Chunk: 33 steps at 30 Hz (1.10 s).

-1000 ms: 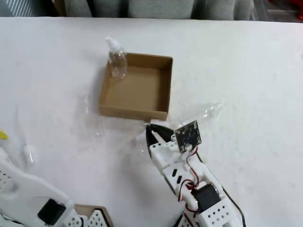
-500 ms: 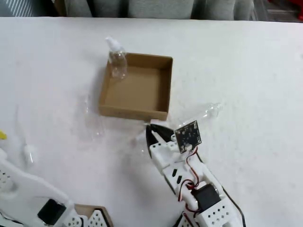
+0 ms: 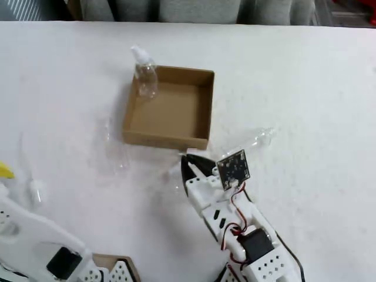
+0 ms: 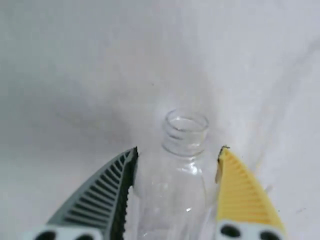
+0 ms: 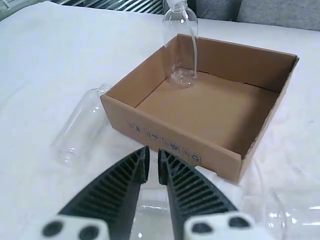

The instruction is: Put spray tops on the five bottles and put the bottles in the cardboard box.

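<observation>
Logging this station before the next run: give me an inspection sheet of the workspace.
Surface: white table.
Job's things: cardboard box; spray-topped bottle upright in its far corner; clear bottle lying at one side, second bottle lying at the other.
Clutter: brown cardboard piece at the near edge.
Claws: left claw around an uncapped bottle, grip unclear; right claw shut, empty, near the box.
Cables: red and black wires along the right arm.
Surroundings: grey seats beyond the far edge.
</observation>
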{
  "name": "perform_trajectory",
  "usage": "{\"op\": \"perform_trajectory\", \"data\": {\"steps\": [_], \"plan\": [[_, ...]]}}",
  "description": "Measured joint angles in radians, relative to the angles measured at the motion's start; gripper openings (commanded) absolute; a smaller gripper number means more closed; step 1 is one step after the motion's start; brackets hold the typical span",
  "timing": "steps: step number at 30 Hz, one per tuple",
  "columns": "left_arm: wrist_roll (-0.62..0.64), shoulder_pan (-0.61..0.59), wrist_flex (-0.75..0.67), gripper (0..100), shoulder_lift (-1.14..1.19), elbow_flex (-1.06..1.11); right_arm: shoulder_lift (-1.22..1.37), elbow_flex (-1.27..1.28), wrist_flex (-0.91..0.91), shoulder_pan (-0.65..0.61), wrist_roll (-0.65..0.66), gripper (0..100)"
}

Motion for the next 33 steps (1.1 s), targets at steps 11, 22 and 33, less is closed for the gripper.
{"op": "perform_trajectory", "data": {"steps": [11, 22, 33], "plan": [[-0.057, 0.000, -0.002, 2, -0.012, -0.048, 0.000, 0.000, 0.000, 0.000, 0.000, 1.6], [-0.061, 0.000, 0.003, 2, -0.164, -0.048, 0.000, 0.000, -0.003, -0.095, 0.080, 1.6], [-0.100, -0.132, -0.037, 2, -0.241, -0.048, 0.195, -0.127, -0.052, -0.327, 0.149, 1.7]]}}
